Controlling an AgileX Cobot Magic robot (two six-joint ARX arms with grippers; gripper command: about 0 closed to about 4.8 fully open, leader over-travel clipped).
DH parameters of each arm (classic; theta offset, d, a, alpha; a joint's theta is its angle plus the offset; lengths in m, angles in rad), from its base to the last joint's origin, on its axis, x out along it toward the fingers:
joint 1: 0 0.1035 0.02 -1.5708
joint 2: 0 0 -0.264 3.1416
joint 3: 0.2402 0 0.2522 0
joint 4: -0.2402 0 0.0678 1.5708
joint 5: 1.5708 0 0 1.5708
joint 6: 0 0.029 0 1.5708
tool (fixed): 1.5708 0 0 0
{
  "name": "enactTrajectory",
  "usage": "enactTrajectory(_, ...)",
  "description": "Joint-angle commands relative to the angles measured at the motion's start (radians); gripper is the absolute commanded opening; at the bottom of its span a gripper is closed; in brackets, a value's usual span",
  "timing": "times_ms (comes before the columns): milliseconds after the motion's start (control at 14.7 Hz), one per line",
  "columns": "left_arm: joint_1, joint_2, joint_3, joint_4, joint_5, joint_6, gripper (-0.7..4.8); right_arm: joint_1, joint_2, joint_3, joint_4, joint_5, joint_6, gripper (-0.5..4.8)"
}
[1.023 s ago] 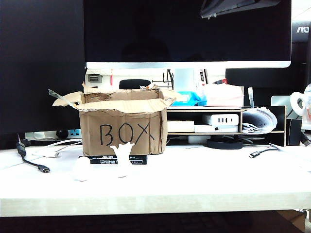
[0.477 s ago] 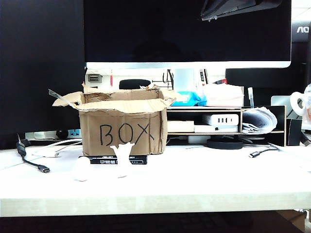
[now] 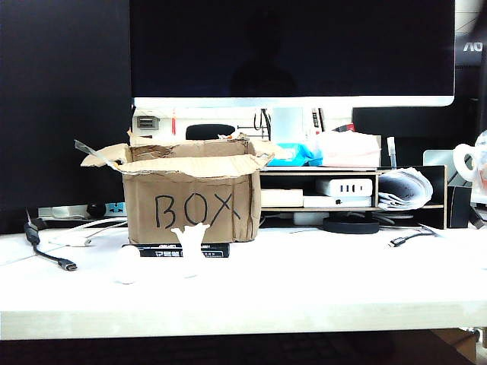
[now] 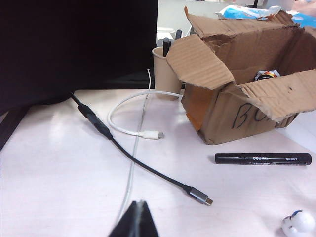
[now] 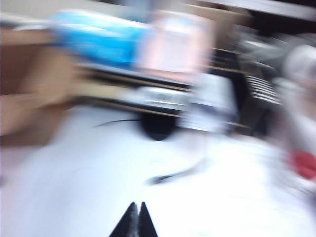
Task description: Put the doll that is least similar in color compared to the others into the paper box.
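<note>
Inside the brown corrugated paper box [image 4: 256, 94] marked "BOX": the doll [image 4: 267, 75], only a scrap of yellow, white and black showing past a torn flap. In front of that box, a black marker pen [image 4: 263, 158], then a white egg-shaped figure [image 3: 127, 265] and a white figure with raised arms [image 3: 191, 249]. Left gripper [image 4: 139, 210] pinched together, empty, low over the white table [image 4: 64, 168] by the black cable [image 4: 143, 165]; right gripper [image 5: 136, 213] likewise closed, empty, its view blurred.

Office desk: monitor [image 3: 293, 49], cables [image 4: 143, 163].

Left claw [image 4: 137, 217] closed, tips together, right claw [image 5: 136, 219] closed, its view motion-blurred
</note>
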Motion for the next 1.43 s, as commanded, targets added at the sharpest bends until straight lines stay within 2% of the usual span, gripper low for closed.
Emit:
enactTrajectory(68, 0.002, 0.0, 0.001, 0.009, 0.007, 0.002, -0.05, -0.264, -0.076, -0.06, 0.084, -0.143, 0.016, -0.05)
enactTrajectory(205, 0.002, 0.0, 0.001, 0.009, 0.007, 0.002, -0.05, -0.425, -0.155, -0.202, 0.24, -0.266, 0.018, -0.05)
enactTrajectory(341, 0.001, 0.0, 0.001, 0.009, 0.007, 0.002, -0.05, -0.465, -0.21, -0.306, 0.331, -0.295, 0.02, -0.05)
enactTrajectory(477, 0.002, 0.0, 0.001, 0.009, 0.007, 0.002, -0.05, -0.48, -0.289, -0.39, 0.332, -0.371, 0.023, -0.05)
enactTrajectory(545, 0.002, 0.0, 0.001, 0.009, 0.007, 0.002, -0.05, -0.493, -0.34, -0.429, 0.333, -0.421, 0.045, -0.05)
enactTrajectory(682, 0.002, 0.0, 0.001, 0.008, 0.007, 0.002, -0.05, -0.555, -0.481, -0.501, 0.332, -0.601, 0.076, -0.05)
enactTrajectory(750, 0.002, 0.0, 0.001, 0.009, 0.007, 0.001, -0.05, -0.575, -0.521, -0.507, 0.311, -0.637, 0.078, -0.05)
enactTrajectory(1023, 0.002, 0.0, 0.001, 0.008, 0.007, 0.002, -0.05, -0.628, -0.6, -0.507, 0.24, -0.631, 0.078, -0.05)
enactTrajectory(1227, 0.002, 0.0, 0.001, 0.009, 0.007, 0.002, -0.05, -0.616, -0.6, -0.507, 0.188, -0.562, 0.078, -0.05)
enactTrajectory(1432, 0.002, 0.0, 0.001, 0.009, 0.007, 0.002, -0.05, -0.611, -0.6, -0.507, 0.181, -0.548, 0.078, -0.05)
